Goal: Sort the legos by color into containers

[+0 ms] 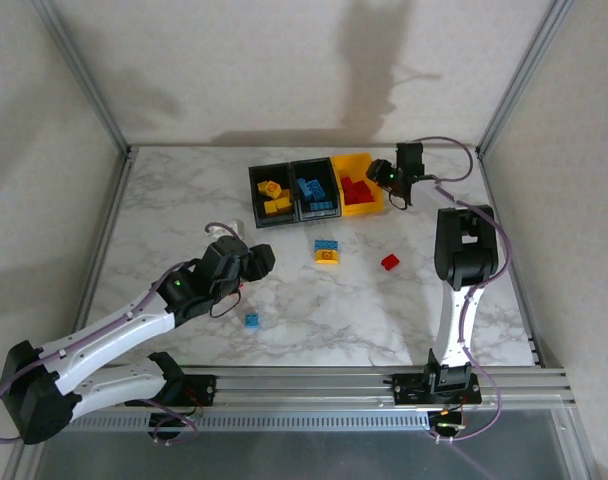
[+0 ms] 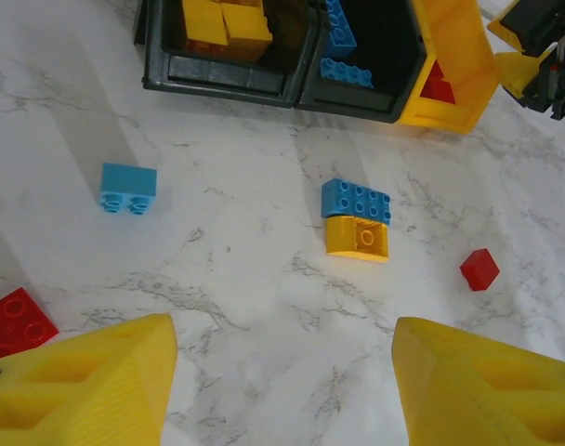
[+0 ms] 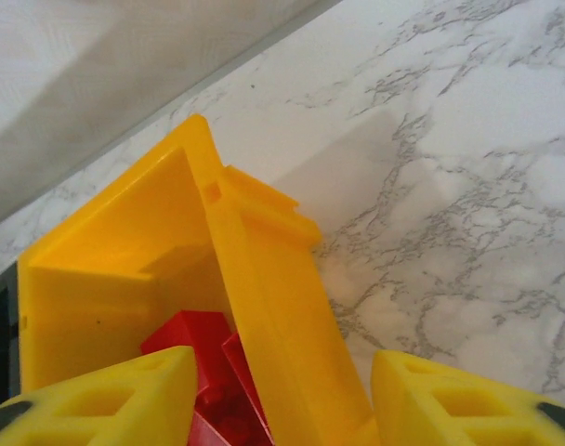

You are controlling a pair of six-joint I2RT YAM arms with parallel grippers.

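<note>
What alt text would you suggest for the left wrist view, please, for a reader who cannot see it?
Five loose bricks lie on a marble table: a blue brick touching a yellow brick, a light blue brick, a small red brick and a red brick at lower left. Three joined bins stand beyond; the open left end effector holds nothing.

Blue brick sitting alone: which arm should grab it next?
Left. The left gripper is open and empty, close to the lone blue brick. The right gripper is away at the yellow bin, straddling its wall.
</note>
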